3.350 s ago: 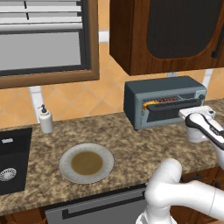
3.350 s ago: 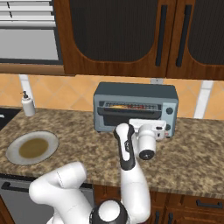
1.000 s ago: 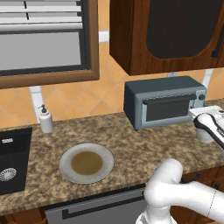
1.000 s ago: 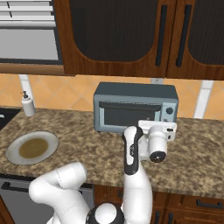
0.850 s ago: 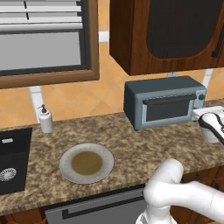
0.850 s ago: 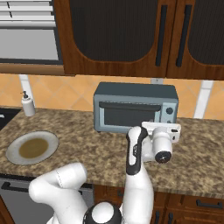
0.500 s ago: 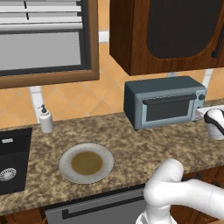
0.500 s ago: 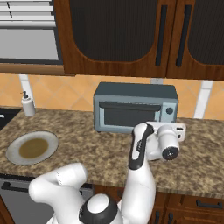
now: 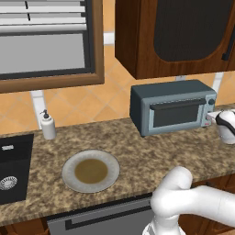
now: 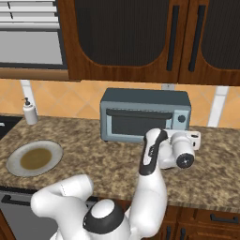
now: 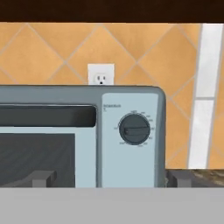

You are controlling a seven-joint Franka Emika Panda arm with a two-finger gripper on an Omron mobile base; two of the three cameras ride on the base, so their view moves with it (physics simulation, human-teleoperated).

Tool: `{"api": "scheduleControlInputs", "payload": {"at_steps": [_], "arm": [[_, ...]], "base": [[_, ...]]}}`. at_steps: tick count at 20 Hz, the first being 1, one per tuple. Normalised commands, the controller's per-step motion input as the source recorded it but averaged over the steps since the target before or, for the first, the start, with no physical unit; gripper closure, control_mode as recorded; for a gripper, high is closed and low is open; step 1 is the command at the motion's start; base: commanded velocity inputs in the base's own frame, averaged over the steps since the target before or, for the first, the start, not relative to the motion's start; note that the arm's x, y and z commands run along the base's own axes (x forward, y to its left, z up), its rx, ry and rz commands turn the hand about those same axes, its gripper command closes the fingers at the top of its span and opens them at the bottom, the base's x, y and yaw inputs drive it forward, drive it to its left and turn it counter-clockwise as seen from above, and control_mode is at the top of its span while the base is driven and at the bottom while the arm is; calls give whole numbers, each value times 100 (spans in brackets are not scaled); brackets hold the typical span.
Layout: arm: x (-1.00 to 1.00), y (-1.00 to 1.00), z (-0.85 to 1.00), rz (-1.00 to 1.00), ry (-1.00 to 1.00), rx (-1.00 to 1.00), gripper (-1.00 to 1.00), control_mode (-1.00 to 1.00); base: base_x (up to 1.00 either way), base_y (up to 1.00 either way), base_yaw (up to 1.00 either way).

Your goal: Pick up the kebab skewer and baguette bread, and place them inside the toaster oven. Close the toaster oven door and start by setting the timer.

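toaster oven: boxy blue-grey metal body, standing on the speckled brown worktop against the orange tiled wall, below the dark wooden cabinets
toaster oven door: shut upright against the front; blue-grey frame, dark glass window, dark bar handle along its top edge
knob panel: pale strip at the oven's right end; in the hand view one round dark knob sits in it, its grip bar lying about level, fine tick marks around it
tool: at the oven's right end, near the knob panel, just off its front; the finger tips stand far apart at the bottom of the hand view, jaws wide, nothing between them
arm: in the right base view the white arm rises from the lower left and bends toward the oven's right side
plate: round, grey rim, brownish centre, well left of the oven on the worktop
soap dispenser: small white bottle by the wall, left of the plate
sink: dark basin at the far left edge
wall socket: white plate on the tiles just above the oven top in the hand view
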Motion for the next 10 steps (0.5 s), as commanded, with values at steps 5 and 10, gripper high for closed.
{"api": "scheduleControlInputs", "payload": {"at_steps": [5, 10], "arm": [[0, -1, -52, 0, 0, 0, -100, -100], [0, -17, -36, 0, 0, 0, -100, -100]], "base": [[0, 0, 0], [0, 0, 0]]}}
